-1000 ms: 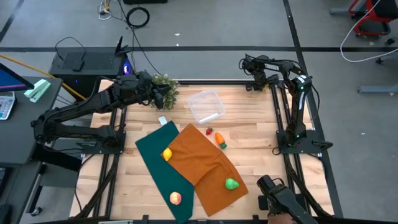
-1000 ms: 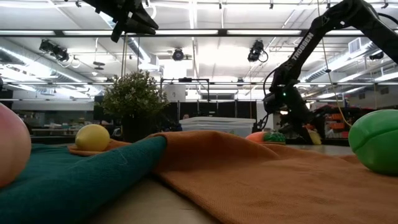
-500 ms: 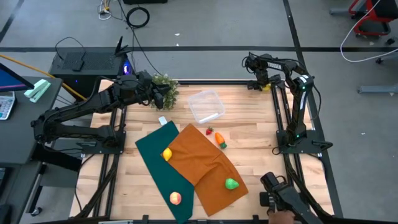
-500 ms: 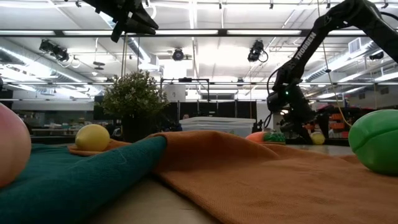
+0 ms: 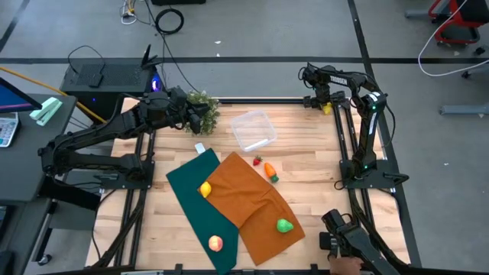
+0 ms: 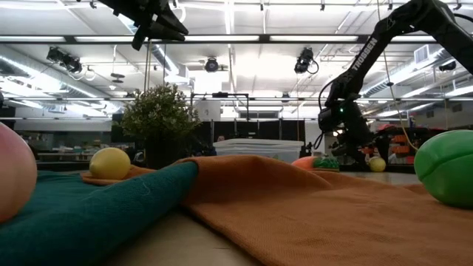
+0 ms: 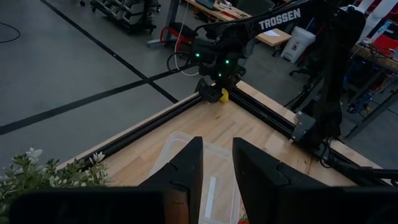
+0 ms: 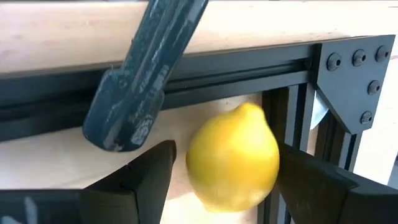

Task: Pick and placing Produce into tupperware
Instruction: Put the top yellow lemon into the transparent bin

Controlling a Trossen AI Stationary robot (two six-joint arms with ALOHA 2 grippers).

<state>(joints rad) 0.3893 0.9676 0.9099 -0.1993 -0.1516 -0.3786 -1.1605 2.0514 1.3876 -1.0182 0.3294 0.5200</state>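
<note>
Yellow plastic catches the eye first: a toy lemon (image 8: 233,157) sits between the right gripper's (image 5: 326,101) two spread fingers (image 8: 147,180) at the table's far right corner, right up against the black frame (image 8: 348,74). The fingers stand on either side of it with a gap showing, so the claw is open around the lemon, not squeezing it; whether the fruit touches the wood I can't tell. From above the lemon (image 5: 327,108) is just a small yellow spot under that gripper. The tupperware (image 5: 254,130) lies well apart from it, clear and shallow, on the bare wood (image 5: 306,145) at the far middle of the table. Just nearer than the box a small red piece (image 5: 257,160) and an orange one (image 5: 270,171) rest at the far edge of the orange cloth (image 5: 252,200). A green fruit (image 5: 284,225) lies on that cloth's near end. A second yellow fruit (image 5: 205,189) sits where the orange cloth overlaps the green cloth (image 5: 191,195), and a peach-coloured one (image 5: 216,243) rests on the green cloth near the table's front edge. The left gripper (image 5: 192,121) hangs above the far left of the table, beside the potted plant (image 5: 203,104), its fingers (image 7: 184,171) slightly parted and empty, pointing toward the box.
</note>
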